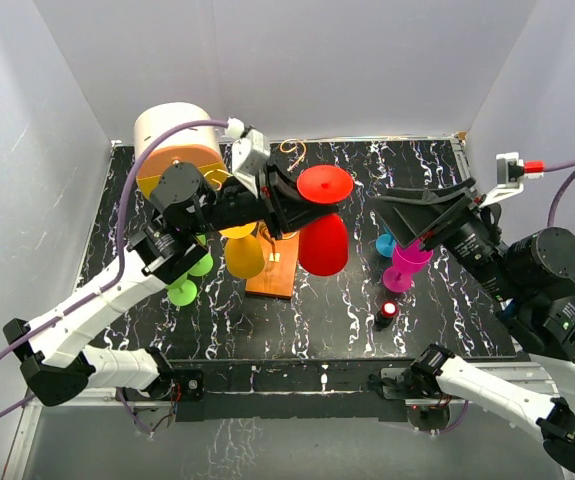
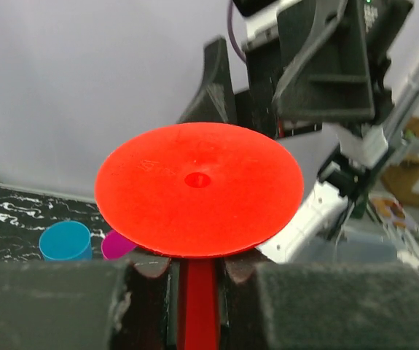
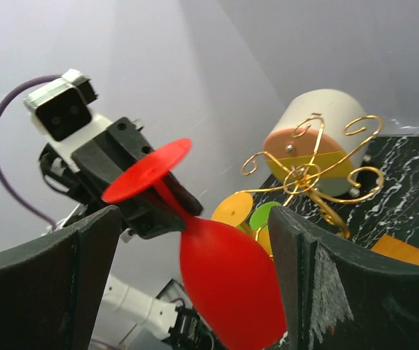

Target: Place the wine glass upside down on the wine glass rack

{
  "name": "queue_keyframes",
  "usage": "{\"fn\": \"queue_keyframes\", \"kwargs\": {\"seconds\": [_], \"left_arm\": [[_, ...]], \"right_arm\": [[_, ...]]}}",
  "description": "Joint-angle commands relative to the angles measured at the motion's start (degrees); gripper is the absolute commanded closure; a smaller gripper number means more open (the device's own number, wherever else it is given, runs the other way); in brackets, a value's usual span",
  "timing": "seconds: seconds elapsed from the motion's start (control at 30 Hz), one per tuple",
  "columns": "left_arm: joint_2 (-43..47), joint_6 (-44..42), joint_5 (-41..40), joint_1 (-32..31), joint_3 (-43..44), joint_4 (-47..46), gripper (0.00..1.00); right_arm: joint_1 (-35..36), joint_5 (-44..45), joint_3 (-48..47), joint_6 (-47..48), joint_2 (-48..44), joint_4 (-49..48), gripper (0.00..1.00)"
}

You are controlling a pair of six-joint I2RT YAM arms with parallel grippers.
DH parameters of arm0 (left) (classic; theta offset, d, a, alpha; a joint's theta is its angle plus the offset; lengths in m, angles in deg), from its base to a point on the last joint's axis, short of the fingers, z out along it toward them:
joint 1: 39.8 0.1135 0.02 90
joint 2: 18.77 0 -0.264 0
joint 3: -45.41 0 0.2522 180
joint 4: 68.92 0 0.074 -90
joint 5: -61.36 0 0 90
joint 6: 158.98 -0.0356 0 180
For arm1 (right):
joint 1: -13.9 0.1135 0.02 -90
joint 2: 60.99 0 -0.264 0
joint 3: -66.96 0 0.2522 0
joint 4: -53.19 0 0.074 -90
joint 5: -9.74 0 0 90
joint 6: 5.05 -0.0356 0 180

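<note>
My left gripper is shut on the stem of a red wine glass and holds it upside down in the air, foot disc up and bowl down. In the left wrist view the stem sits between my fingers under the round foot. The glass hangs just right of the wine glass rack, whose gold scroll arms rise from an orange base. The rack's gold wire also shows in the right wrist view, behind the red glass. My right gripper is open and empty, to the right of the glass.
A yellow glass and two green glasses hang at the rack's left side. A cream-and-orange drum box stands at the back left. A magenta glass, a blue glass and a small black-and-red object stand under my right gripper.
</note>
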Motion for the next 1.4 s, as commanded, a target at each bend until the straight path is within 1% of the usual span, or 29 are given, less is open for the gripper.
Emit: {"fn": "queue_keyframes", "kwargs": {"seconds": [0.0,0.1,0.13,0.27,0.4,0.5,0.67,0.8,0.9,1.0,1.07,1.2,1.3,1.33,1.37], "left_arm": [[2.25,-7.16,9.54,-0.09,-2.35,-3.13,1.0],[2.2,-9.52,11.23,-0.07,-2.88,-3.14,1.0],[2.28,-11.05,12.17,-0.07,-3.18,-3.35,1.0],[3.49,-17.36,16.24,-0.07,-5.37,-5.28,1.0],[4.21,-20.29,17.44,-0.07,-7.31,-7.03,1.0],[3.99,-22.17,18.05,-0.14,-7.3,-6.48,1.0],[3.39,-24.56,18.12,-0.08,-6.53,-3.89,1.0],[3.4,-23.9,17.51,-0.11,-7.63,-4.75,1.0],[3.42,-23.01,16.25,-0.12,-8.76,-4.88,1.0],[3.56,-21.56,15.27,-0.11,-10.15,-4.99,1.0],[3.84,-20.74,14.95,-0.07,-11.3,-5.72,1.0],[3.96,-19.41,14.74,-0.07,-12.68,-6.71,1.0],[4.12,-18.36,14.07,-0.07,-13.41,-7.06,1.0],[4.31,-17.77,13.38,-0.09,-13.8,-7.21,0.91],[4.62,-17.09,12.2,-0.09,-14.51,-7.67,0.74]], "right_arm": [[0.26,-9.99,-1.74,-1.27,0.83,-2.76,0.2],[0.23,-11.2,-2.4,-4.69,2.41,-1.06,0.22],[0.24,-10.69,-2.93,-5.87,2.95,0.48,0.24],[0.24,-4.84,-7.88,-10.31,6.13,12.15,0.33],[0.29,-4.14,-9.68,-12.72,6.96,17.39,0.38],[0.27,-6.87,-9.85,-14.04,7.62,17.82,0.41],[0.27,-11.22,-10.92,-15.59,9.61,19.55,0.52],[0.29,-13.38,-8.71,-18.51,8.81,17.85,0.6],[0.3,-15.59,-7.27,-19.33,8.24,16.36,0.63],[0.3,-16.95,-7.16,-20.13,8.22,16.95,0.66],[0.24,-17.81,-7.25,-20.73,8.14,17.13,0.7],[0.24,-20.0,-6.5,-22.56,8.17,17.1,0.82],[0.25,-21.21,-5.83,-23.92,8.47,17.09,0.97],[0.28,-21.19,-5.69,-24.2,8.49,17.13,1.0],[0.24,-21.05,-5.59,-24.32,8.44,17.03,1.0]]}}
